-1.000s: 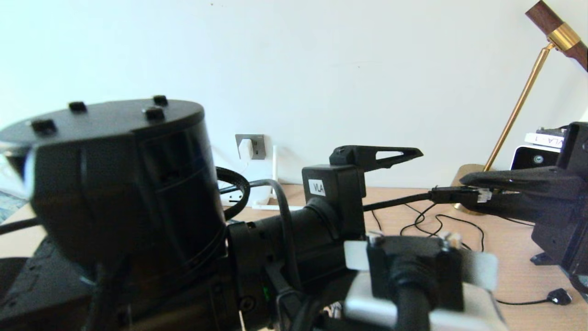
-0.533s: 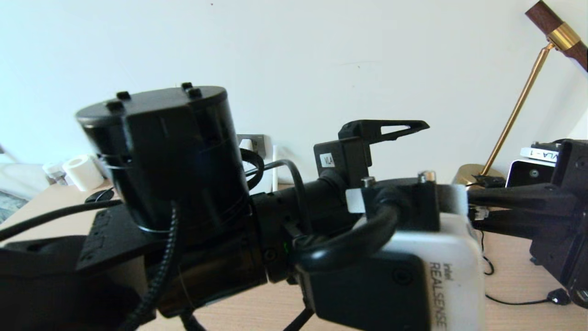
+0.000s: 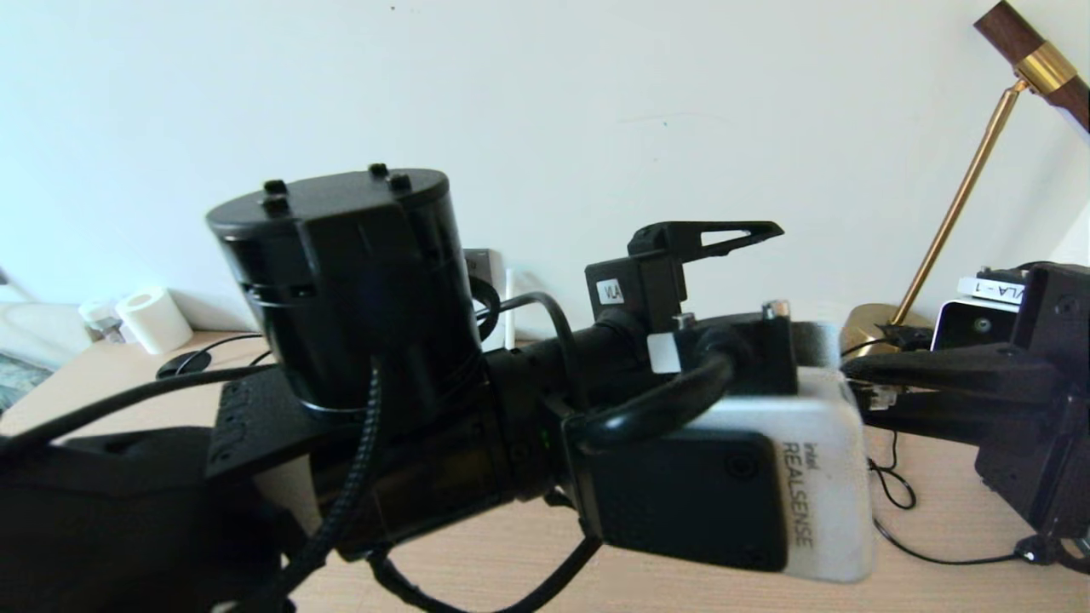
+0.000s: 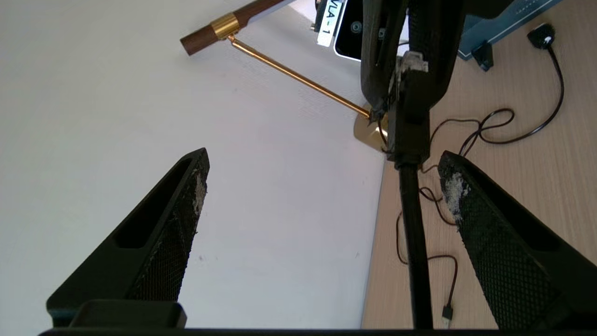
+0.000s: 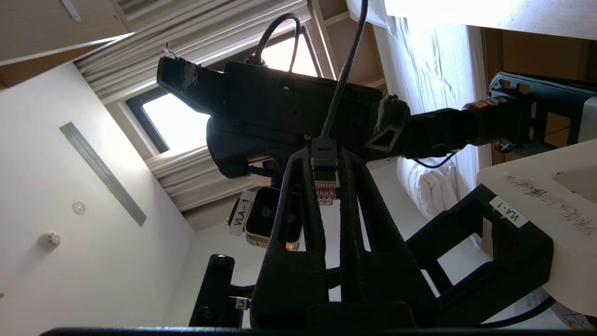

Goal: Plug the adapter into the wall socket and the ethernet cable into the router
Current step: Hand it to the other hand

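Note:
My right gripper (image 5: 325, 156) is shut on the ethernet cable's black plug (image 5: 325, 184), whose clear tip with gold contacts points back toward the wrist. In the head view that plug (image 3: 877, 396) sits at the right, above the desk. My left gripper (image 4: 324, 184) is open. The thick black ethernet cable (image 4: 413, 242) runs between its fingers, close to one finger (image 4: 454, 191) and touching neither. A sliver of the dark grey wall socket (image 3: 483, 264) and one white router antenna (image 3: 509, 302) show behind my left arm. The adapter and the router body are hidden.
A brass lamp (image 3: 962, 187) stands at the back right of the wooden desk (image 3: 937, 519), beside a white device labelled VLA-1 (image 3: 971, 323). Thin black cables (image 3: 890, 489) loop on the desk under the right gripper. A paper roll (image 3: 153, 319) lies far left.
My left arm has swung up and to the right, bringing its wrist camera into the foreground and covering the socket and adapter. The right gripper with the plug has dropped slightly.

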Controlling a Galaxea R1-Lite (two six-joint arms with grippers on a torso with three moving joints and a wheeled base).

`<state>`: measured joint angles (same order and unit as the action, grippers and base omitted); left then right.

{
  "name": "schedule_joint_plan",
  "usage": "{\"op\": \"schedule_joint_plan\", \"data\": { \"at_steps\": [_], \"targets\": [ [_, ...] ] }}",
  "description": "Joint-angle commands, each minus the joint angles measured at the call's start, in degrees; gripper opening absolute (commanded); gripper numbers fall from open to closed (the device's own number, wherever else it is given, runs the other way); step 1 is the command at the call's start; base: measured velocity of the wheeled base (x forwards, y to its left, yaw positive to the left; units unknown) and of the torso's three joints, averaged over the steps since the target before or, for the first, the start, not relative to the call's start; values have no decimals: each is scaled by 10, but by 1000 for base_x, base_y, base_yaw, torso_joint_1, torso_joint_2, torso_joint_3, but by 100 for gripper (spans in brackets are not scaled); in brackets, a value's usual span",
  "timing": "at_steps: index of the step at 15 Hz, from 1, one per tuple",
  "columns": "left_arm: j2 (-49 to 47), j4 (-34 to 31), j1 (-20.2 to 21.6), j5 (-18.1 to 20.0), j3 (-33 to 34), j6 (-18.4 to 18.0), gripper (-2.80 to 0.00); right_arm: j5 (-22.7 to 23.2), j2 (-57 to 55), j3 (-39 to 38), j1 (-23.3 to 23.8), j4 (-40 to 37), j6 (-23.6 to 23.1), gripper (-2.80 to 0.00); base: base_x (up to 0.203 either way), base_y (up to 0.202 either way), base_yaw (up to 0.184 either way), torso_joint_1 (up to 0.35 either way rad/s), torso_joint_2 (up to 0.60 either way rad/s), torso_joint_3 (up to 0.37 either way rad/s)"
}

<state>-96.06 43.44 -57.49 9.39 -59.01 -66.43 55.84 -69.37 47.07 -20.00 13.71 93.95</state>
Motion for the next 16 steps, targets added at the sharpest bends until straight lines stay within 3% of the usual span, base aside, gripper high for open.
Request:
{"op": "schedule_joint_plan", "data": {
  "at_steps": [1,16],
  "targets": [
    [-3,2,8,1,2,-4,0,3,-4,0,1,1,5,-280,0,0,0,0,0,0],
    [-4,17,16,10,9,-4,0,2,-7,0,1,2,4,-280,0,0,0,0,0,0]
  ]
}}
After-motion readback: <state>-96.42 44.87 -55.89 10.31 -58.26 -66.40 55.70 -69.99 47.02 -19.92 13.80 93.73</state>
